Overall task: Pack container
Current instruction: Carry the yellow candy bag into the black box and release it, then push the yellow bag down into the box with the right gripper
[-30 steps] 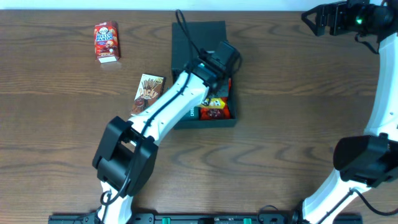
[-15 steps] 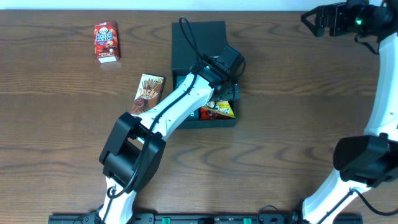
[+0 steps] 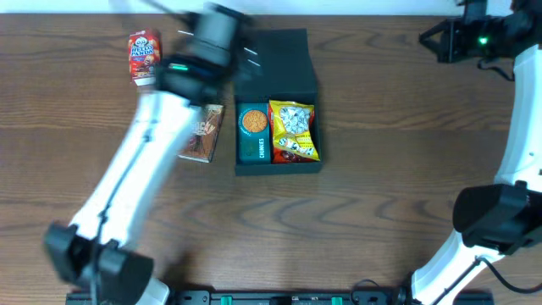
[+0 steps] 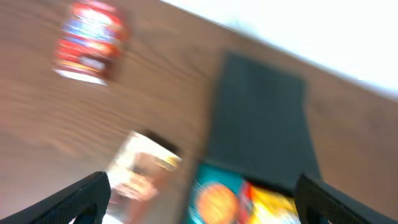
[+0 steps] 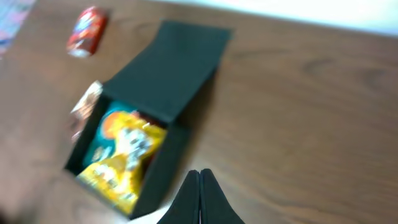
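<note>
The container (image 3: pixel 308 89) lies open in the middle of the table, its flap lid (image 3: pixel 275 55) folded back. A teal cookie packet (image 3: pixel 252 131) and a yellow snack packet (image 3: pixel 293 129) lie side by side inside. My left gripper (image 4: pixel 202 205) is open and empty, blurred by motion, high over the table to the left of the container. Both its fingers (image 4: pixel 87 196) frame the container's lid (image 4: pixel 261 118) and a brown packet (image 4: pixel 143 165). My right gripper (image 5: pixel 199 172) is shut on nothing, raised at the far right (image 3: pixel 426 37), well away from the container (image 5: pixel 168 68).
A brown stick-snack packet (image 3: pixel 203 134) lies right beside the container's left wall. A red snack packet (image 3: pixel 144 56) stands at the back left. The blurred left arm (image 3: pixel 161 110) crosses the left half of the table, partly over both packets.
The left arm has pulled out of the container and swung up and left, jaws opened. The yellow packet now lies uncovered inside. The right gripper has closed.
</note>
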{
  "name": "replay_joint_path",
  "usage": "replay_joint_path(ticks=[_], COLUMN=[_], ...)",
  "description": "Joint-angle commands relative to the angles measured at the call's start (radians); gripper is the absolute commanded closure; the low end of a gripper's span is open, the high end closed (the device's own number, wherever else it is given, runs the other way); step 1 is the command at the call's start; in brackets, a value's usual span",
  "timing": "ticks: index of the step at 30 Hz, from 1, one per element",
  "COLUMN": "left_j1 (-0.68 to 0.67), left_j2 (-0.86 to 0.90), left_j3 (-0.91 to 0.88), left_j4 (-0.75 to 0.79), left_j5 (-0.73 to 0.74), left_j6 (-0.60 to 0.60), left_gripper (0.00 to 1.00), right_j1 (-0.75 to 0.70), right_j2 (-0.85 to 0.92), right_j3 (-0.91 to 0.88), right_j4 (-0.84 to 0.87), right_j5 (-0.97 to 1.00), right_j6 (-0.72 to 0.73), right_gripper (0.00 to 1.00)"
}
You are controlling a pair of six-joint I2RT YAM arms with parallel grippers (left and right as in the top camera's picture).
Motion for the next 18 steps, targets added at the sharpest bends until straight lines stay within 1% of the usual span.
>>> replay_joint_path(ticks=[1,5,7,11,12,14,18], left_j1=[0.108,0.218,0.269,0.352,0.365,0.384,0.395], left_j2=[-0.020,-0.020,-0.020,-0.020,-0.020,-0.020,-0.020], left_j3=[0.008,0.008,0.008,0.008,0.008,0.008,0.008], left_j4=[-0.026,-0.027,-0.026,-0.026,-0.027,-0.028,-0.029], left_j5=[-0.013,0.110,0.152,0.246,0.261,0.277,0.277], left_j6=[0.022,0.083,0.113,0.203,0.215,0.233,0.267], left_gripper=[0.05,0.05,0.05,0.05,0.05,0.05,0.05], right_j1=[0.094,0.228,0.309,0.436,0.455,0.501,0.564], right_j2=[-0.009,-0.009,-0.009,-0.009,-0.009,-0.009,-0.001], right_j3=[-0.086,-0.235,-0.316,-0.446,-0.466,-0.513,-0.579], right_j4=[-0.014,0.020,0.077,0.216,0.241,0.288,0.308], right_j5=[-0.112,-0.183,-0.187,-0.176,-0.163,-0.078,0.007], right_j6=[-0.067,-0.108,-0.107,-0.033,-0.015,0.047,0.068], right_gripper=[0.99,0.99,0.99,0.99,0.99,0.99,0.99])
